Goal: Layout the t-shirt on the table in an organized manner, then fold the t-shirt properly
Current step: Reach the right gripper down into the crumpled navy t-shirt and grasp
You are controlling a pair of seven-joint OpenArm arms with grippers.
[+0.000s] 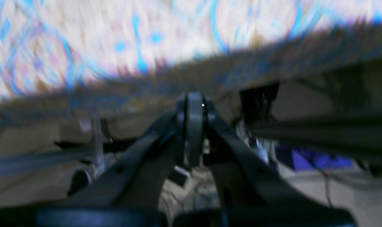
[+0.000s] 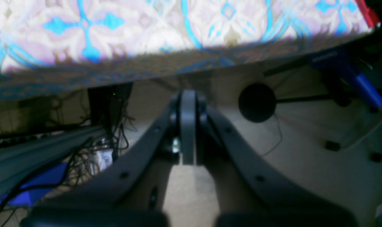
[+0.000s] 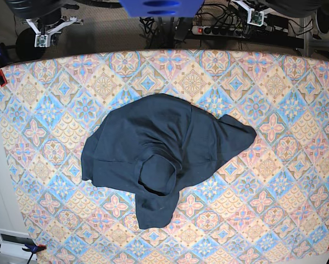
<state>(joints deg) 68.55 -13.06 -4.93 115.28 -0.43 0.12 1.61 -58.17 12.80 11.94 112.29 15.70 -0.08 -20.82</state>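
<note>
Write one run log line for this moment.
shirt: crumpled, mid-table | left pincer: shut, empty, off table | right pincer: same

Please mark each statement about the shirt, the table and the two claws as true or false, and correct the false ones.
1. The dark navy cloth t-shirt lies crumpled on the patterned blue, pink and cream table. True.
2. The left claw is holding the t-shirt. False: it is shut on nothing, beyond the table edge.
3. The right claw is shut. True.
4. The t-shirt is neatly folded. False: it is bunched and spread unevenly.
</note>
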